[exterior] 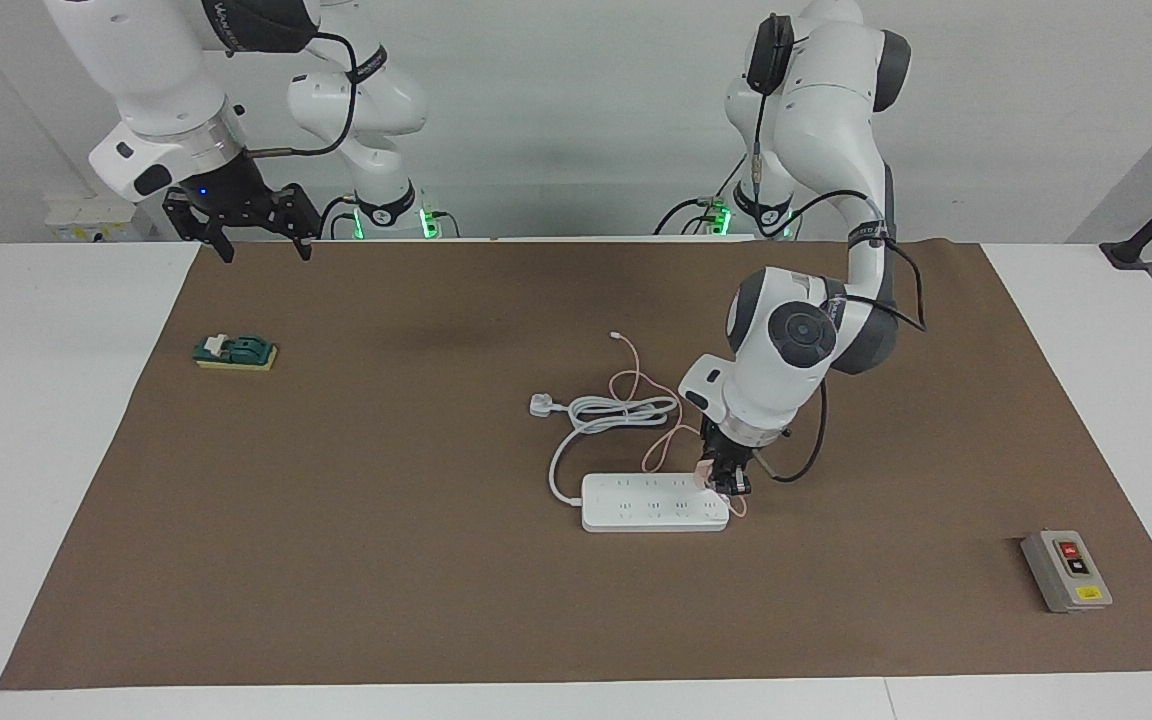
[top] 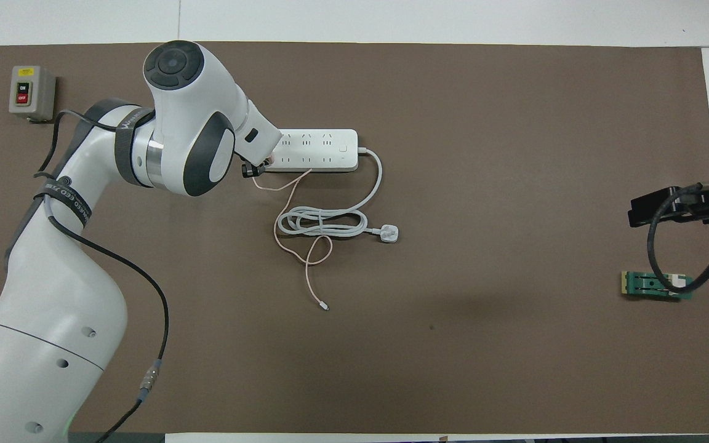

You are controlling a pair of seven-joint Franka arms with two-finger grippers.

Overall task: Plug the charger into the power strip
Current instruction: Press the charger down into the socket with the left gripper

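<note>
The white power strip (exterior: 651, 502) (top: 320, 149) lies flat near the middle of the brown mat. My left gripper (exterior: 724, 480) (top: 255, 167) points down at the strip's end toward the left arm's side, shut on the small pale-pink charger (exterior: 704, 472), which sits at the strip's top face. Its thin pink cable (exterior: 636, 380) (top: 305, 258) loops back toward the robots. In the overhead view the arm's wrist hides the charger. My right gripper (exterior: 256, 240) hangs open in the air over the mat's edge at the right arm's end, holding nothing.
The strip's thick white cord (exterior: 606, 412) (top: 324, 221) lies coiled beside the cable and ends in a white three-pin plug (exterior: 542, 404). A grey switch box (exterior: 1066, 570) (top: 29, 92) sits toward the left arm's end, a green block (exterior: 236, 352) (top: 656, 285) toward the right arm's end.
</note>
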